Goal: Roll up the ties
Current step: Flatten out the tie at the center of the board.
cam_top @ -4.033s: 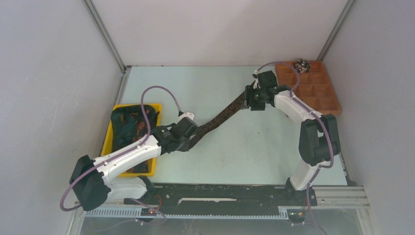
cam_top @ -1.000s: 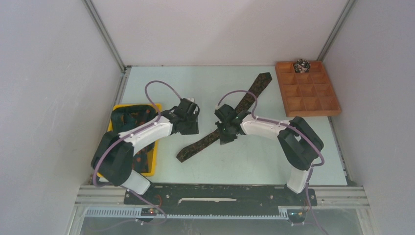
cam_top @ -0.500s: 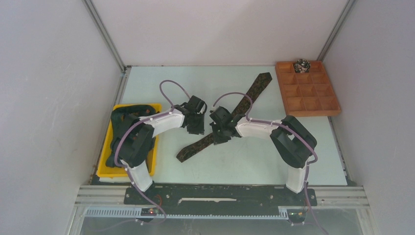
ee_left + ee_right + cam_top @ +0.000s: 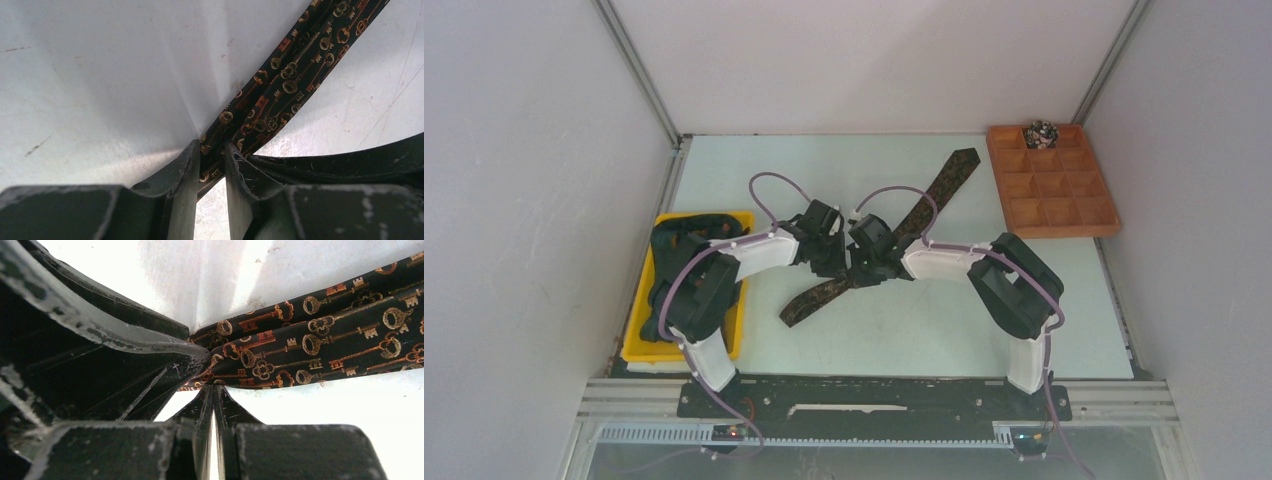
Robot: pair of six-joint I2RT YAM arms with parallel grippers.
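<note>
Left jaws: on my left gripper (image 4: 212, 152) they stand narrowly apart, astride the tie (image 4: 939, 185). Fabric shows in the gap, but I cannot tell whether they bite it.
Right jaws: my right gripper (image 4: 212, 390) is closed to a slit, its tips at the tie's folded edge. Whether any cloth is caught there I cannot tell.
Tie: it lies diagonally on the table (image 4: 944, 330), one end far right near the compartment tray (image 4: 1064, 215), the other near left. Both grippers meet nearer its near-left end.
Coil: one rolled tie (image 4: 1041, 132) sits in a far-row cell of that tray.
Bin: the yellow bin (image 4: 639, 345) on the left holds more dark cloth.
Risk, contact: the two grippers sit just beside each other, so I judge any twist could knock finger against finger.
Risk, slip: with so little fabric at the right tips, a pull may leave the tie behind.
Risk, roll: both ends lie free, so dragging could skew the strip and give a loose coil.
Writing: none that I can read and no brand; I see only orange-gold keys printed on the tie.
</note>
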